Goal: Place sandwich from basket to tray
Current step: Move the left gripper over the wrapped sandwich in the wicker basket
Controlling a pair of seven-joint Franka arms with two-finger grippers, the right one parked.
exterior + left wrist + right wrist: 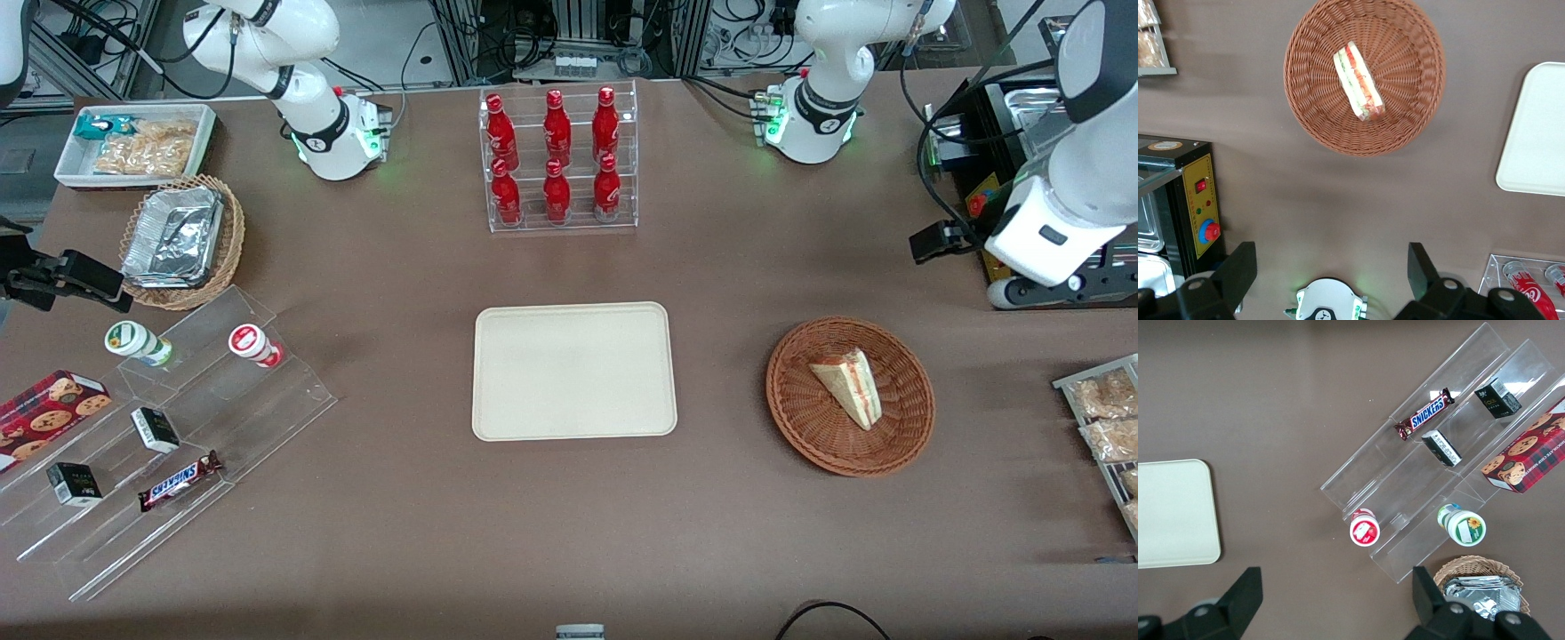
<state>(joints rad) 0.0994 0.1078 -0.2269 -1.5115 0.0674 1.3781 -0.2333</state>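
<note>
The sandwich (849, 385), a pale bread wedge with red and green filling along its cut edge, lies in the round reddish-brown wicker basket (800, 418). The cream tray (573, 372) lies flat and bare in the middle of the table, beside the basket toward the parked arm's end. My left gripper (1022, 258) hangs high above the table, farther from the front camera than the basket and apart from it. In the left wrist view the gripper (1331, 267) is open and empty, with the sandwich (1358, 80), the basket (1311, 113) and a corner of the tray (1538, 133) in sight.
A clear rack of red bottles (558, 160) stands farther from the front camera than the tray. A black machine (1005, 133) and a rack of bagged snacks (1107, 418) sit at the working arm's end. Clear stepped shelves with small goods (169, 427) lie at the parked arm's end.
</note>
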